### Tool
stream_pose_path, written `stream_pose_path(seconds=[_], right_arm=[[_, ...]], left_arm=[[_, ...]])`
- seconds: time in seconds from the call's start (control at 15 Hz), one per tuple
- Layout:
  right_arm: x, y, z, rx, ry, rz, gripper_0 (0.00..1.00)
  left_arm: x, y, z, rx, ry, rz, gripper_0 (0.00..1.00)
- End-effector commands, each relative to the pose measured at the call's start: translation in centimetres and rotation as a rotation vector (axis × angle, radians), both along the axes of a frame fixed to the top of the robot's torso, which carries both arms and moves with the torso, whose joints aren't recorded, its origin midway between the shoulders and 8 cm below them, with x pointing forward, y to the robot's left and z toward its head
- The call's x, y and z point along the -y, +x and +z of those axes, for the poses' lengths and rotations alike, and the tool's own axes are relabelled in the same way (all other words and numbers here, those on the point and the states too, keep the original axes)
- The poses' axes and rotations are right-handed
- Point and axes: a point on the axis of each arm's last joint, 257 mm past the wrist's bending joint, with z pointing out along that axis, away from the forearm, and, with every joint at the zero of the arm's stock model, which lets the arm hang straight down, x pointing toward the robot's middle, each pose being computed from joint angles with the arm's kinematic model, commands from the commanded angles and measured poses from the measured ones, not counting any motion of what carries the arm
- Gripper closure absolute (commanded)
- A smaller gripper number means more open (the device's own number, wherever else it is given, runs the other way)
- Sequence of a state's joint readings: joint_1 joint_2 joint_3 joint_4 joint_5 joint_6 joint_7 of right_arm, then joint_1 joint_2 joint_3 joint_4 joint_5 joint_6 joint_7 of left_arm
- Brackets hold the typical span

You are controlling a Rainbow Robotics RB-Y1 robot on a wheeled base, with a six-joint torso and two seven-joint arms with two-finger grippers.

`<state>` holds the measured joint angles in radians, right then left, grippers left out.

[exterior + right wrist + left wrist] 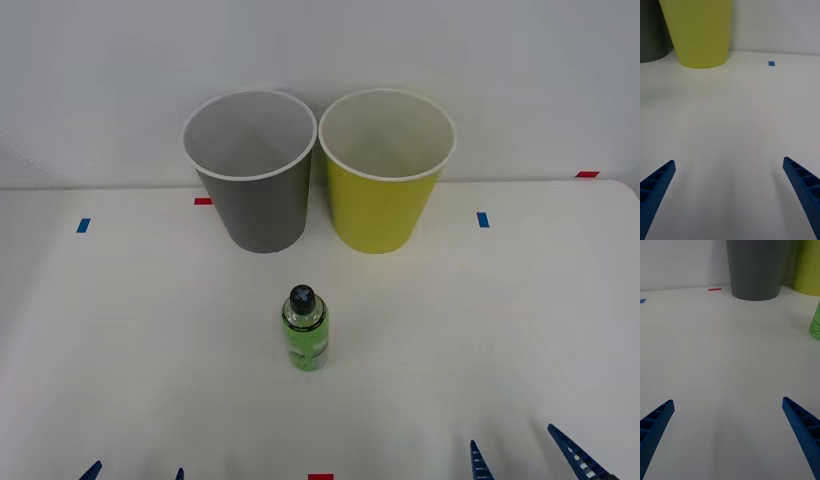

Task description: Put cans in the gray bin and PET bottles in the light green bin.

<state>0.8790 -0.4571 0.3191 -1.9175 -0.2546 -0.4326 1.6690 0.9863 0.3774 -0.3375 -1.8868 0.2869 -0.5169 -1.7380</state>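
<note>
A small PET bottle (304,331) with green contents and a black cap stands upright mid-table; its green label (815,322) shows at the edge of the left wrist view. Behind it stand the gray bin (252,180) (756,268) on the left and the light green bin (384,175) (697,32) on the right, side by side. My left gripper (135,473) (728,427) is open at the table's near edge, left of the bottle. My right gripper (520,455) (729,187) is open at the near edge, right of the bottle. No cans are in view.
Small blue tape marks (83,225) (483,219) and red ones (203,201) (587,174) (320,477) lie on the white table (120,340). A white wall rises behind the bins. Bare tabletop lies between both grippers and the bottle.
</note>
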Motion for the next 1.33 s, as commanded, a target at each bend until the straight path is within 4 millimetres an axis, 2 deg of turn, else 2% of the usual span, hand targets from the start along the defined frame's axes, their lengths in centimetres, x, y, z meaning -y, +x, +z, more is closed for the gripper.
stream_pose_path(seconds=[0.07, 1.33], right_arm=[[0.0, 0.0, 0.0, 0.0, 0.0, 0.0, 0.0], [0.0, 0.0, 0.0, 0.0, 0.0, 0.0, 0.0]], left_arm=[[0.0, 0.0, 0.0, 0.0, 0.0, 0.0, 0.0], [0.0, 0.0, 0.0, 0.0, 0.0, 0.0, 0.0]])
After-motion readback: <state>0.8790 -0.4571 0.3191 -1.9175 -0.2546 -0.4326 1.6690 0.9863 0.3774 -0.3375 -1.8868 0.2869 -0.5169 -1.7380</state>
